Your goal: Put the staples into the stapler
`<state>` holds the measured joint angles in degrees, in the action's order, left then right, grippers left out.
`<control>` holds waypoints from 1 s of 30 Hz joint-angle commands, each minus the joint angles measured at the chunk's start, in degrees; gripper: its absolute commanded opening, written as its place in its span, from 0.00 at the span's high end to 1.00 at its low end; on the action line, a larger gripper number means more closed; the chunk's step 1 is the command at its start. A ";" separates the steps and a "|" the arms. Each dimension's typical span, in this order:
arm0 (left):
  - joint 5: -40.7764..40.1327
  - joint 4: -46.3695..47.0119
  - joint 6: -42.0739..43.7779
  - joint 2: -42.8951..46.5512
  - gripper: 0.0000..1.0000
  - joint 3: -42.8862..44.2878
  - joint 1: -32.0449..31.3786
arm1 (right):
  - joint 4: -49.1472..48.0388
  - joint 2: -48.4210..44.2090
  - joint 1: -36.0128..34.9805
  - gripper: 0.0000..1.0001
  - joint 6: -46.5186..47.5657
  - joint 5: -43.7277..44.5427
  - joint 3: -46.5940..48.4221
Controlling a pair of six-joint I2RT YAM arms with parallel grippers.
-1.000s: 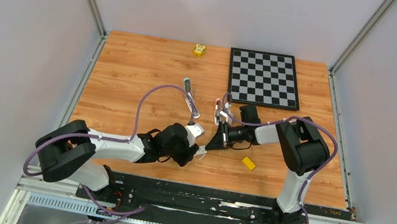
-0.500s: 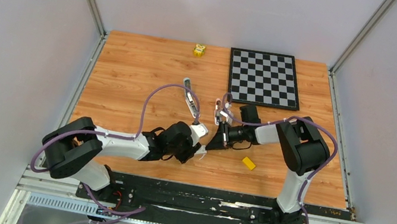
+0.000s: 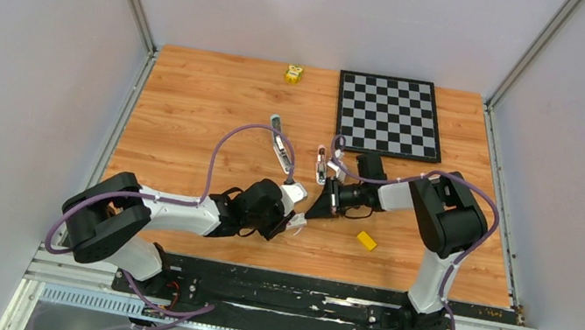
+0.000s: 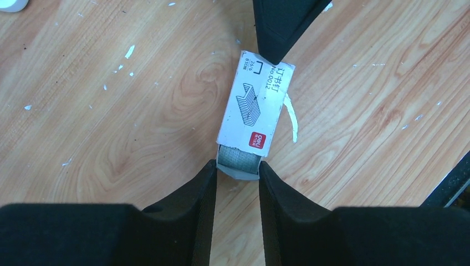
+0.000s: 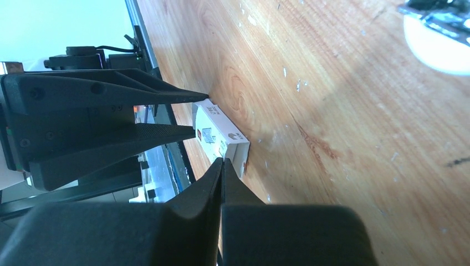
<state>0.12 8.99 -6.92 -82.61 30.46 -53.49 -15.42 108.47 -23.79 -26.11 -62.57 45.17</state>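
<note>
The staples (image 4: 239, 158) are a grey ridged block poking out of the near end of a white cardboard box (image 4: 256, 102) that lies flat on the wood. My left gripper (image 4: 237, 169) has its fingertips against both sides of that grey end. At the box's far end, my right gripper (image 5: 221, 160) is shut, and its tip (image 4: 276, 52) presses down on the box. In the top view both grippers meet at the box (image 3: 301, 218), near the table's front middle. The stapler (image 3: 280, 147) lies opened out, further back.
A yellow block (image 3: 366, 240) lies right of the box. A small red and white object (image 3: 321, 162) sits by the right arm's wrist. A chessboard (image 3: 388, 115) fills the back right, and a small yellow toy (image 3: 293, 73) stands at the back edge.
My left arm has slid slightly right toward the box, and its jaws have narrowed onto the grey end. The right gripper has stayed shut on the box's far end.
</note>
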 commanded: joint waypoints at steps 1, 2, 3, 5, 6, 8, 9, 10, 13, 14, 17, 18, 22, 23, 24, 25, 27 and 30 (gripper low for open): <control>1.99 -2.89 -0.88 -1.15 0.72 -0.93 -0.64 | 0.67 -2.52 1.72 1.00 0.88 0.14 0.63; 1.72 -2.93 -1.02 -1.23 0.72 -0.95 -0.64 | 0.85 -2.77 1.86 1.00 0.93 0.14 0.63; 1.54 -2.93 -1.15 -1.19 0.72 -0.98 -0.62 | 1.21 -3.07 1.97 1.00 1.09 0.19 0.62; 0.80 -3.01 -1.50 -1.26 0.72 -0.95 -0.63 | 2.71 -3.61 2.28 1.00 1.92 0.49 0.82; 0.48 -3.05 -1.58 -1.27 0.72 -0.93 -0.60 | 4.00 -3.94 2.52 1.00 2.76 0.84 1.00; 0.07 -3.10 -1.69 -1.17 0.72 -1.01 -0.65 | 5.75 -4.37 2.94 1.00 4.00 1.48 1.06; 0.02 -3.04 -1.70 -1.09 0.72 -1.06 -0.65 | 6.04 -4.44 2.96 1.00 4.20 1.32 1.13; -0.03 -3.02 -1.67 -0.96 0.72 -1.09 -0.60 | 5.90 -4.34 2.92 1.00 4.00 0.70 1.15; 0.07 -2.95 -1.70 -0.97 0.72 -1.14 -0.65 | 0.89 -4.40 2.16 0.91 0.06 0.77 -0.08; 0.12 -2.86 -1.70 -0.97 0.72 -1.08 -0.65 | -0.41 -4.28 1.67 0.85 -1.07 0.90 -0.38; 0.32 -2.70 -1.99 -1.19 0.72 -1.26 -0.65 | -0.85 -3.47 -0.21 0.74 -1.92 2.02 -0.07; 0.48 -2.43 -2.16 -1.26 0.72 -1.41 -0.65 | -0.91 -3.18 -0.81 0.73 -2.24 2.50 0.00; 0.69 -1.81 -2.76 -1.07 0.72 -1.95 -0.65 | -2.20 -2.02 -1.52 0.71 -4.00 3.94 -0.57; 0.75 -1.69 -2.83 -0.94 0.72 -2.04 -0.65 | -2.16 -1.88 -1.52 0.71 -4.03 4.27 -0.72; 0.68 -1.62 -2.84 -0.96 0.72 -2.07 -0.67 | -2.08 -1.93 -1.52 0.71 -4.10 4.39 -0.84; 0.67 -1.59 -2.84 -0.92 0.72 -2.10 -0.70 | -1.88 -1.94 -1.55 0.71 -4.20 4.50 -0.87; 0.64 -1.51 -2.71 -1.10 0.72 -2.15 -0.73 | -1.20 -1.89 -1.64 0.71 -4.13 4.85 -0.87; 0.75 -1.48 -2.66 -1.33 0.72 -1.85 -0.73 | -0.16 -2.15 -1.71 0.68 -4.03 5.83 -0.98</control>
<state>-0.05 9.82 -8.88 -82.61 30.11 -53.52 -16.40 105.82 -24.80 -29.80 -58.41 45.06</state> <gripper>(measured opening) 0.283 0.297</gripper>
